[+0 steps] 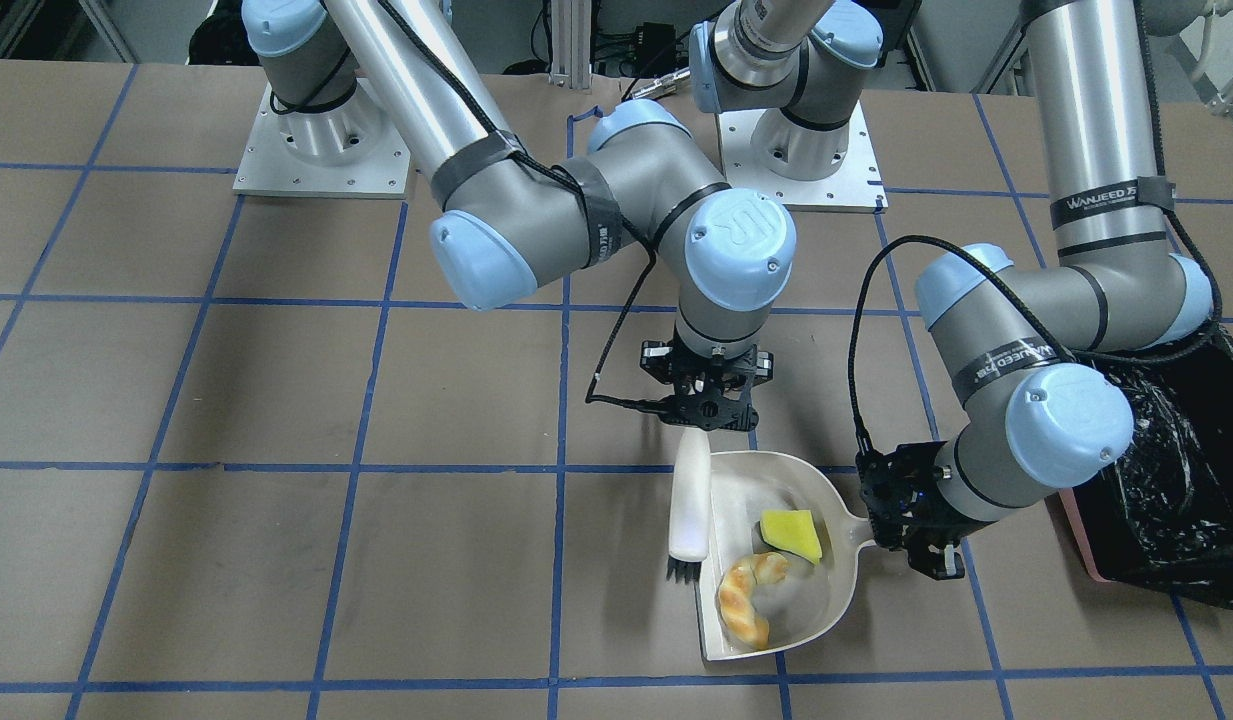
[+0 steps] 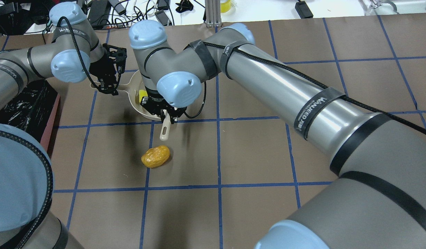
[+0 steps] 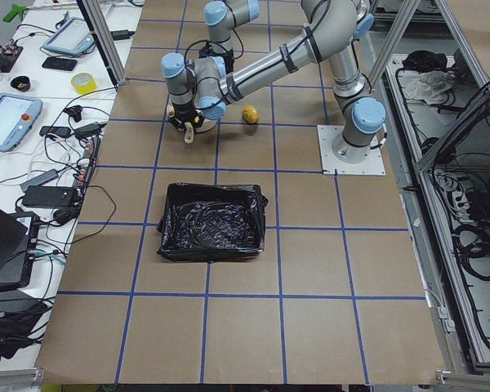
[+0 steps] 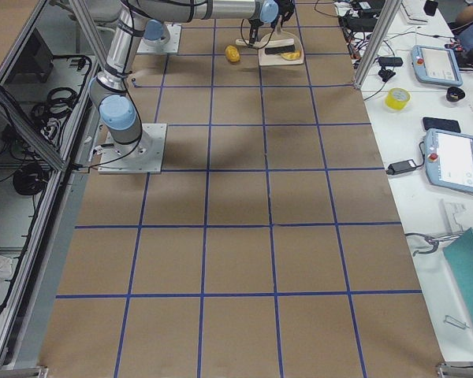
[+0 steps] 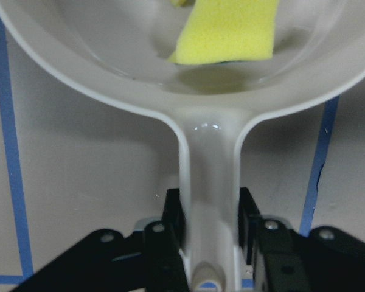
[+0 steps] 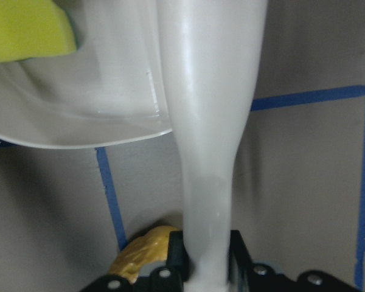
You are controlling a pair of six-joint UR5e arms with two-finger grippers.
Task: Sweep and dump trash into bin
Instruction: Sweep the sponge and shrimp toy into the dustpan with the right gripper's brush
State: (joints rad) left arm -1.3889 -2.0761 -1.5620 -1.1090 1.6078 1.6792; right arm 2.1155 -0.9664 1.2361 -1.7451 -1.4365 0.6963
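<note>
The cream dustpan (image 1: 761,485) is held above the table and holds the yellow-green sponge wedge (image 1: 791,533) and the twisted bread piece (image 1: 745,600). My left gripper (image 1: 914,535) is shut on the dustpan handle (image 5: 210,182). My right gripper (image 1: 711,405) is shut on the white brush (image 1: 691,495), whose bristles point down beside the dustpan's open side. The golden-brown potato lump (image 2: 155,156) lies on the table on the robot's side of the brush, apart from it; it is hidden in the front view. The pink bin with the black bag (image 1: 1176,480) stands beside my left arm.
The table is brown paper with blue tape grid lines. The two arm bases (image 1: 321,150) stand at the back. The bin also shows in the exterior left view (image 3: 212,222). Tablets and cables lie on side benches off the table.
</note>
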